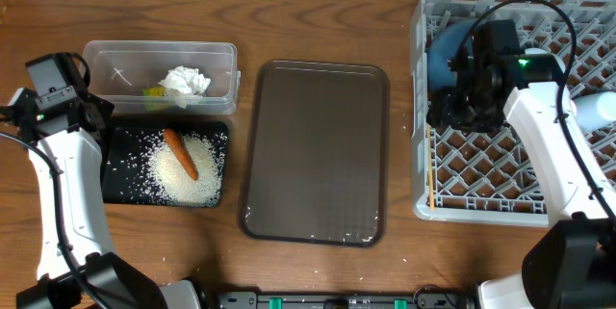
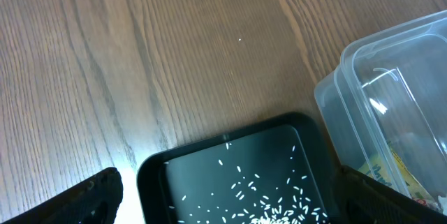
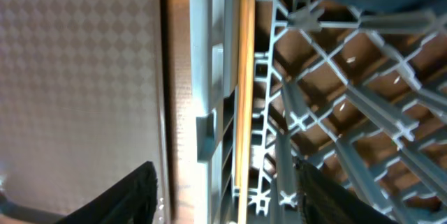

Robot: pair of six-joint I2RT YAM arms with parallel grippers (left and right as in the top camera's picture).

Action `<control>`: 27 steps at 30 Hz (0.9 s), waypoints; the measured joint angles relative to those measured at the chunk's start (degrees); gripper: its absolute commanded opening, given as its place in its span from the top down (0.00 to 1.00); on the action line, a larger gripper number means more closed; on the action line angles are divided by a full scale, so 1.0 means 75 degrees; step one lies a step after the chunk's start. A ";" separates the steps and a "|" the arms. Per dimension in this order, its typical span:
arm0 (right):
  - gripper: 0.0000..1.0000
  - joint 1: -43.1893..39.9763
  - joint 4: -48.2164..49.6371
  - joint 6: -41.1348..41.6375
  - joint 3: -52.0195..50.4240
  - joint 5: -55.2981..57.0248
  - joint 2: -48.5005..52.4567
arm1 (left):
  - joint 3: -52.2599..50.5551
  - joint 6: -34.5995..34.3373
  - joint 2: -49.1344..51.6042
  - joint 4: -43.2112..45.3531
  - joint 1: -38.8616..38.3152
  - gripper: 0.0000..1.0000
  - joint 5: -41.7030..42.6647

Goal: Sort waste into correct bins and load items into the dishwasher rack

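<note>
Now, chopsticks (image 3: 244,77): laid inside the dishwasher rack (image 1: 423,155), long axis set parallel to the wall nearest the serving tray (image 1: 313,150), just beside it.
Right gripper (image 3: 223,206): held above the pair, fingers parted, nothing gripped.
Left gripper (image 2: 237,213): spread wide and empty, poised over a corner of the black tray (image 2: 150,175).
Carrot (image 1: 180,153): laid diagonally among rice (image 1: 192,182) on that tray.
Tissue (image 1: 185,82): seen in the clear tub (image 1: 159,49).
Surface: wood-grain table (image 1: 318,20), the brown serving tray placed at centre.

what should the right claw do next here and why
Probably lift the right claw straight up, clear of the dishwasher rack: it stands open, and the chopsticks lie loose along the rack's wall, so nothing seems left to hold there.
</note>
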 measured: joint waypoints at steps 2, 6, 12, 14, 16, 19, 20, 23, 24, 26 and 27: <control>0.32 0.0000 -0.0169 0.0020 0.0085 -0.0082 -0.0105 | 0.0000 0.0000 0.0000 -0.0003 0.0000 0.03 0.0000; 0.29 0.0000 -0.0458 0.0085 0.0230 -0.0160 -0.0868 | 0.0000 0.0000 0.0000 0.0000 0.0000 0.03 0.0000; 0.33 0.0003 -0.1087 0.0140 0.0396 -0.0245 -0.2559 | 0.0000 0.0000 0.0000 0.0000 -0.0003 0.03 0.0000; 0.34 0.0012 -0.1323 0.0152 0.0396 -0.0251 -0.3008 | 0.0000 -0.0003 0.0000 0.0000 0.0000 0.03 0.0000; 0.37 0.0050 -0.1373 0.0230 0.0347 -0.0259 -0.3354 | 0.0000 0.0000 0.0000 -0.0003 0.0000 0.03 0.0000; 0.40 0.0227 -0.1297 0.0425 0.0003 -0.0271 -0.3861 | 0.0000 0.0000 -0.0003 -0.0003 0.0000 0.03 0.0000; 0.41 0.0329 -0.1230 0.0478 -0.0175 -0.0274 -0.4042 | 0.0000 0.0000 0.0000 0.0000 0.0000 0.03 0.0000; 0.14 0.0653 -0.0726 0.0606 -0.0924 -0.0271 -0.4686 | 0.0000 0.0000 -0.0003 0.0003 0.0000 0.03 0.0000; 0.01 0.0804 -0.0440 0.0662 -0.1288 -0.0280 -0.5007 | 0.0000 0.0000 0.0000 -0.0003 0.0000 0.03 -0.0003; 0.01 0.0994 -0.0009 0.0667 -0.1903 -0.0280 -0.5572 | 0.0000 -0.0003 0.0000 -0.0003 0.0000 0.03 0.0000; 0.01 0.1046 0.0163 0.0711 -0.2157 -0.0283 -0.5817 | 0.0000 -0.0003 0.0000 -0.0003 0.0000 0.03 0.0000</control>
